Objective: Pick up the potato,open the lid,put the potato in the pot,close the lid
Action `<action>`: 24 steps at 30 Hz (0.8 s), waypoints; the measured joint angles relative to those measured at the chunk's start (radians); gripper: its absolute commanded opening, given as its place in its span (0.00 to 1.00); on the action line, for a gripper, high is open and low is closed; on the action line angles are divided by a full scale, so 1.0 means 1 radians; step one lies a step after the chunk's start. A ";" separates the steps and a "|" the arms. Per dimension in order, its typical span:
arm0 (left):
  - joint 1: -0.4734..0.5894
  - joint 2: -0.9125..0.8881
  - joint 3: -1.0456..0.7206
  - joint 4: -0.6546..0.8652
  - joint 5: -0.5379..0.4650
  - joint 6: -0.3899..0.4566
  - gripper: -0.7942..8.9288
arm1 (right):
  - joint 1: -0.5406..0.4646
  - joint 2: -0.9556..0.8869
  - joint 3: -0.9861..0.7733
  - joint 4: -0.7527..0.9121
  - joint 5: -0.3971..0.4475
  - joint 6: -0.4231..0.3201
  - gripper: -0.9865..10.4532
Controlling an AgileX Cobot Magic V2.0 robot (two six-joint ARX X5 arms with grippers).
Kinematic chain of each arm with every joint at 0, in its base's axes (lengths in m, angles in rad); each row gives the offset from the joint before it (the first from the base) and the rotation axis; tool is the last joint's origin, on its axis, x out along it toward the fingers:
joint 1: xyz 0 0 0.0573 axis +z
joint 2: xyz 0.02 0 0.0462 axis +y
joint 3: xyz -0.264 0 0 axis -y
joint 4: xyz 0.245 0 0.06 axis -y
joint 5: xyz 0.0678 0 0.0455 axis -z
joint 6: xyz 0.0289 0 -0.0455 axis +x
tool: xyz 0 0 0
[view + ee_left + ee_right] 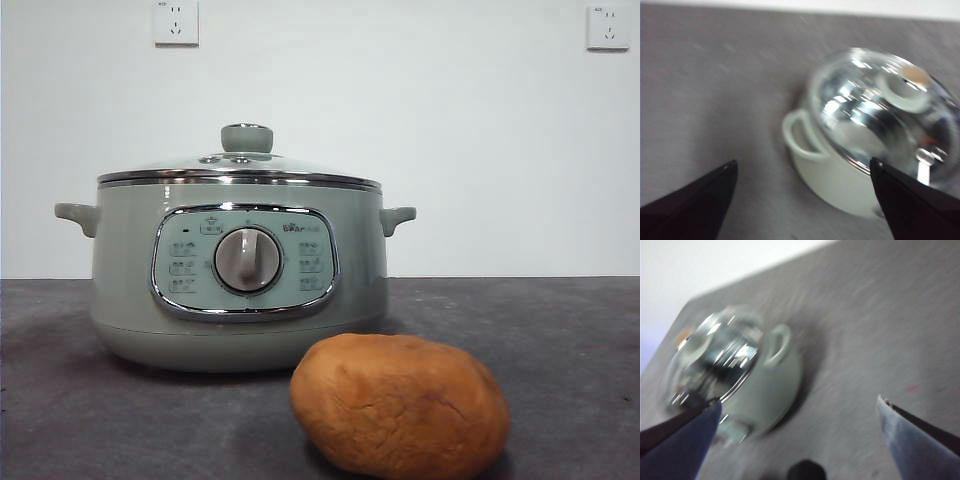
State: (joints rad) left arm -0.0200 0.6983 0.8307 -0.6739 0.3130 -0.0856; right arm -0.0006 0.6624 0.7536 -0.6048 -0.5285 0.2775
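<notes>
The dark grey table (560, 340) is being occupied by the pot (235, 265), which is being seen toward its far edge, left of centre in the front view. The lid (240, 168) is being carried on the pot, seated on its rim. The potato (400, 403) is being seen nearer the front edge, just right of the pot, untouched. The left gripper (802, 172) and right gripper (797, 402) are being held released above the table, empty, each beside the pot.
</notes>
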 measured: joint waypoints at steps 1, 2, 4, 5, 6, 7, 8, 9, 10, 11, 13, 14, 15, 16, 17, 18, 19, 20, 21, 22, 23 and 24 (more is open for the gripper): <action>0.000 0.017 0.014 -0.020 0.037 0.006 0.54 | 0.000 0.032 0.018 -0.023 -0.043 -0.021 0.63; 0.000 0.031 0.024 -0.034 0.065 0.011 0.54 | 0.002 0.058 0.032 -0.042 -0.078 -0.039 0.65; -0.001 0.058 0.045 -0.070 0.130 0.027 0.54 | 0.014 0.111 0.067 -0.090 -0.130 -0.082 0.70; -0.002 0.068 0.052 -0.082 0.157 0.036 0.54 | 0.023 0.131 0.084 -0.110 -0.139 -0.098 0.71; -0.005 0.078 0.058 -0.093 0.188 0.047 0.54 | 0.038 0.155 0.103 -0.133 -0.144 -0.118 0.72; -0.010 0.086 0.061 -0.098 0.220 0.060 0.54 | 0.055 0.181 0.121 -0.154 -0.146 -0.138 0.72; -0.014 0.090 0.062 -0.101 0.244 0.070 0.54 | 0.071 0.202 0.136 -0.172 -0.146 -0.154 0.72; -0.020 0.093 0.062 -0.107 0.264 0.081 0.54 | 0.092 0.227 0.152 -0.192 -0.146 -0.174 0.72; -0.028 0.097 0.062 -0.114 0.278 0.090 0.54 | 0.116 0.250 0.165 -0.208 -0.145 -0.190 0.72; -0.034 0.098 0.062 -0.121 0.282 0.097 0.54 | 0.138 0.269 0.174 -0.219 -0.145 -0.202 0.72; -0.051 0.101 0.062 -0.138 0.285 0.109 0.54 | 0.201 0.307 0.195 -0.245 -0.134 -0.224 0.72; -0.057 0.102 0.063 -0.146 0.285 0.113 0.54 | 0.232 0.323 0.204 -0.256 -0.123 -0.233 0.72; -0.064 0.103 0.063 -0.154 0.285 0.119 0.54 | 0.270 0.340 0.215 -0.267 -0.107 -0.242 0.72; -0.070 0.104 0.063 -0.157 0.285 0.121 0.54 | 0.310 0.356 0.226 -0.276 -0.084 -0.250 0.72; -0.074 0.105 0.063 -0.158 0.285 0.123 0.54 | 0.344 0.370 0.235 -0.282 -0.060 -0.256 0.72; -0.078 0.106 0.063 -0.158 0.285 0.124 0.54 | 0.385 0.386 0.241 -0.285 -0.030 -0.262 0.72; -0.082 0.107 0.063 -0.158 0.285 0.127 0.54 | 0.425 0.402 0.245 -0.286 0.002 -0.266 0.72; -0.084 0.108 0.063 -0.158 0.285 0.128 0.54 | 0.459 0.416 0.247 -0.285 0.028 -0.268 0.72; -0.088 0.108 0.063 -0.158 0.285 0.128 0.54 | 0.500 0.433 0.248 -0.285 0.059 -0.270 0.72; -0.090 0.109 0.063 -0.158 0.285 0.128 0.54 | 0.542 0.450 0.248 -0.285 0.089 -0.271 0.72; -0.093 0.109 0.063 -0.159 0.285 0.129 0.54 | 0.578 0.465 0.248 -0.286 0.115 -0.272 0.72; -0.095 0.110 0.063 -0.161 0.285 0.129 0.54 | 0.619 0.483 0.248 -0.286 0.145 -0.275 0.72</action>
State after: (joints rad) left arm -0.1150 0.8085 0.8932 -0.8345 0.5983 0.0433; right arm 0.6186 1.1454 1.0019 -0.8909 -0.3840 0.0029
